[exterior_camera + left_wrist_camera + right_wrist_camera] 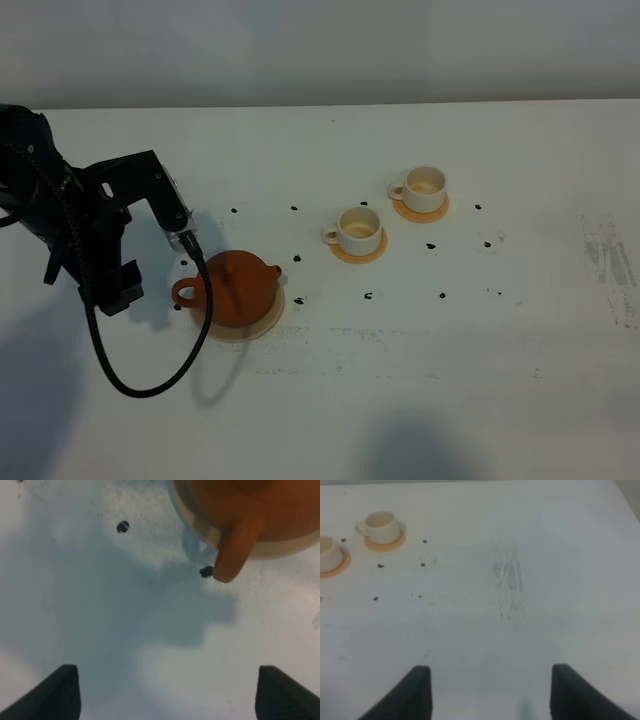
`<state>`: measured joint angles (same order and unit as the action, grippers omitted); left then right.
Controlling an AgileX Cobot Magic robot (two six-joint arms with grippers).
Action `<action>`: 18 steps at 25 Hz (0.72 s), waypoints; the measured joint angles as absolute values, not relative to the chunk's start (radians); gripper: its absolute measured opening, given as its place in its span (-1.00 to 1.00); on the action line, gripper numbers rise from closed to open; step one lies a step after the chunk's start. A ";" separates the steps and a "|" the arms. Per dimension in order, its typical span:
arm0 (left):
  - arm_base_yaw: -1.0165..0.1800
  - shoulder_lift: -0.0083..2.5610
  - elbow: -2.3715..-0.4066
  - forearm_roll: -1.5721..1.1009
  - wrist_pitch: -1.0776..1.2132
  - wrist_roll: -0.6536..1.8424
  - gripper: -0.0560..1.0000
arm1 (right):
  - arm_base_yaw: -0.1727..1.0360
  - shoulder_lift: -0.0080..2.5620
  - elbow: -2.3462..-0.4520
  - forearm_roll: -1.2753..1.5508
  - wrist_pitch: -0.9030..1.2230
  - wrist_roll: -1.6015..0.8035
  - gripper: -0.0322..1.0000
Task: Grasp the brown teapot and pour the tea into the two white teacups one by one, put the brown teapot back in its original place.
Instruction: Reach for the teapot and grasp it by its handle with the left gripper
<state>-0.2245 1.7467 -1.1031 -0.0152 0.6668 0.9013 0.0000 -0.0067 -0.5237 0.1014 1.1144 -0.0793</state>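
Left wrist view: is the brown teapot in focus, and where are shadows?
Left wrist view: the brown teapot is blurred, a soft shadow crosses the table. Exterior high view: sharp, with dark shadows at the lower edge. Right wrist view: even light.

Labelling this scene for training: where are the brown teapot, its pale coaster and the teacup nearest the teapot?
brown teapot (240, 290), exterior high view, round body.
pale coaster (266, 325), exterior high view, rim showing beneath teapot.
nearest teacup (360, 243), exterior high view, front wall.
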 joint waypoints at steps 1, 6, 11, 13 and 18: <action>-0.225 1.747 -1.103 -0.020 0.665 0.922 0.39 | 0.000 -0.007 -0.524 0.101 1.114 -0.079 0.03; -0.225 1.747 -1.103 -0.040 0.664 1.006 0.39 | -0.001 -0.007 -0.524 0.101 1.114 -0.077 0.03; -0.225 1.747 -1.103 -0.076 0.664 1.075 0.39 | -0.001 -0.007 -0.524 0.101 1.114 -0.077 0.03; -0.225 1.747 -1.103 -0.080 0.664 1.083 0.39 | -0.001 -0.007 -0.524 0.101 1.114 -0.077 0.03; -0.225 1.747 -1.103 -0.080 0.664 1.109 0.39 | -0.001 -0.007 -0.524 0.101 1.114 -0.077 0.03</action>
<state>-0.2245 1.7467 -1.1031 -0.0805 0.6641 1.1092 -0.0014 -0.0067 -0.5237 0.1014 1.1144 -0.0771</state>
